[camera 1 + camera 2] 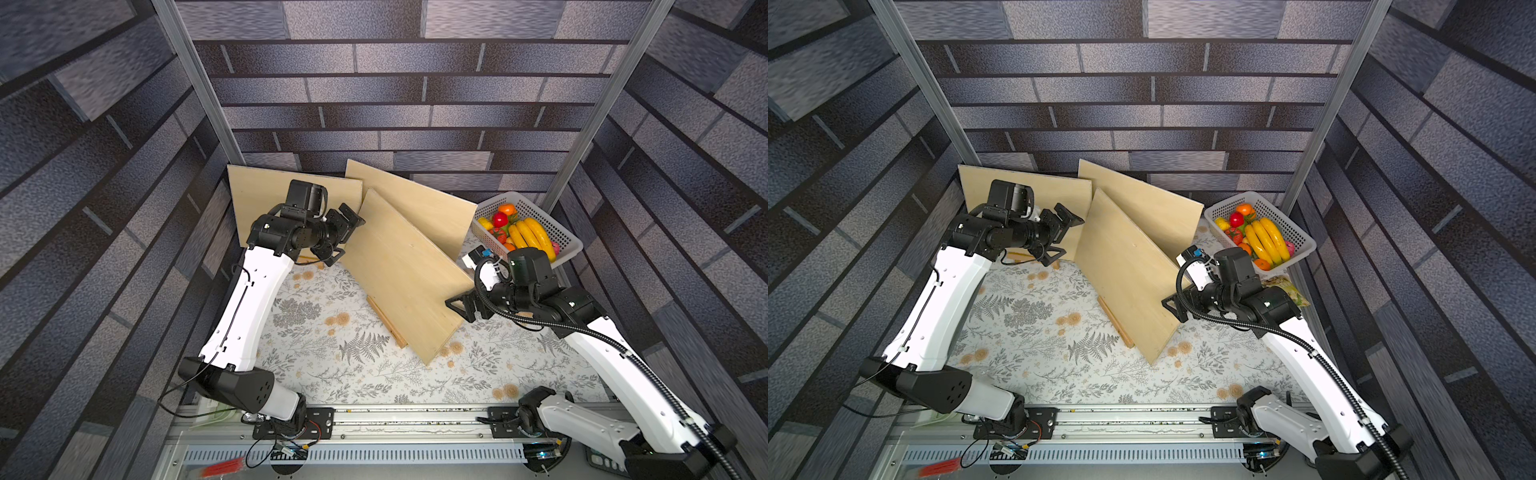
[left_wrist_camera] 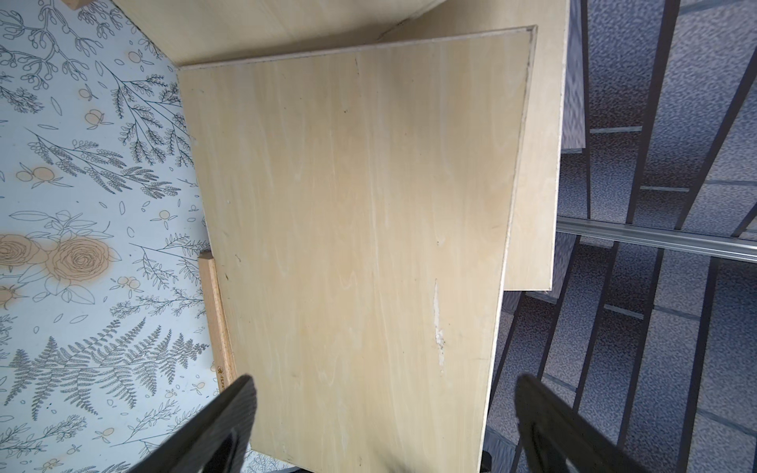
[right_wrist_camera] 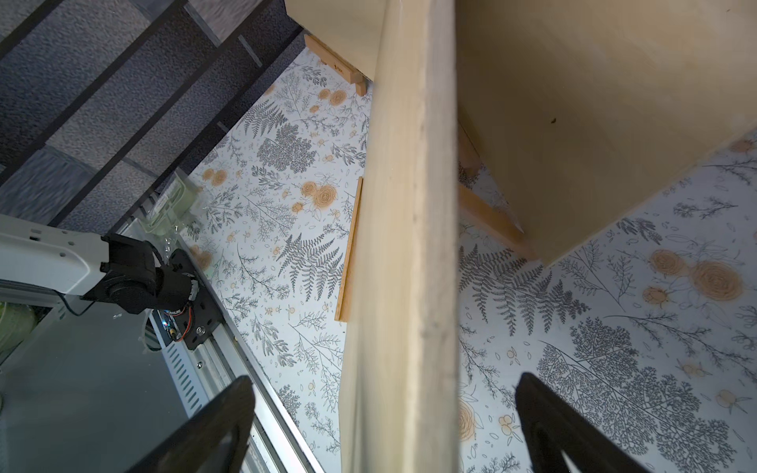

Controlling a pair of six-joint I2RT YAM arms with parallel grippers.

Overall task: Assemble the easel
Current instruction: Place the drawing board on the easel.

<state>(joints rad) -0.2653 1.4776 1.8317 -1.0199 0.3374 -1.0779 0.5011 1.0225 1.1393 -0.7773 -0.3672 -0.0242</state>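
Three pale plywood boards stand at the back of the table. The front board [image 1: 399, 270] [image 1: 1129, 270] leans tilted, with a wooden easel ledge [image 1: 386, 322] [image 3: 350, 254] at its lower edge. A second board [image 1: 419, 203] stands behind it, and a third [image 1: 262, 195] leans in the back left corner. My left gripper [image 1: 345, 237] [image 2: 385, 393] is open, level with the front board's left end, facing the front board. My right gripper [image 1: 457, 309] [image 3: 385, 391] is open astride the front board's right edge [image 3: 409, 245], with neither finger touching it.
A white mesh basket [image 1: 555, 226] of plastic fruit sits at the back right, close behind my right wrist. Grey brick-pattern walls close in on three sides. A metal rail [image 1: 415, 419] runs along the front. A wooden easel strip [image 2: 219, 319] lies under the back left board.
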